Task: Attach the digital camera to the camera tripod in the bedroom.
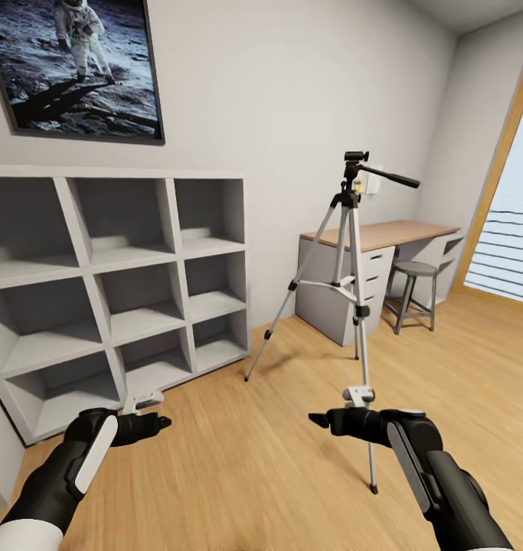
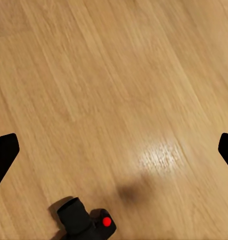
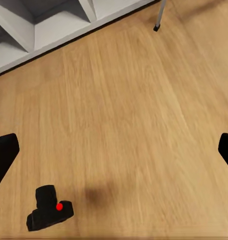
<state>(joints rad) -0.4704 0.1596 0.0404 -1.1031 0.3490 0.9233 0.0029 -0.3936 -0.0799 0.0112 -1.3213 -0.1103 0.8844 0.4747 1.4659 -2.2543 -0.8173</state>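
The camera tripod [image 1: 351, 252] stands upright on the wood floor in the middle of the head view, silver legs spread and its black head with the long pan handle on top. The digital camera [image 2: 86, 223], small and black with a red dot, lies on the floor; the right wrist view shows the camera [image 3: 48, 208] too, and one tripod foot [image 3: 157, 27]. My left gripper [image 1: 150, 422] hovers low over the floor, open and empty. My right gripper [image 1: 326, 419] is level with it, in front of the tripod's near leg, open and empty.
White cube shelving [image 1: 116, 291] lines the left wall under a framed astronaut picture [image 1: 77, 65]. Behind the tripod are a desk with drawers [image 1: 384, 237] and a dark round stool [image 1: 414, 295]. A tall window [image 1: 514, 252] is at the right.
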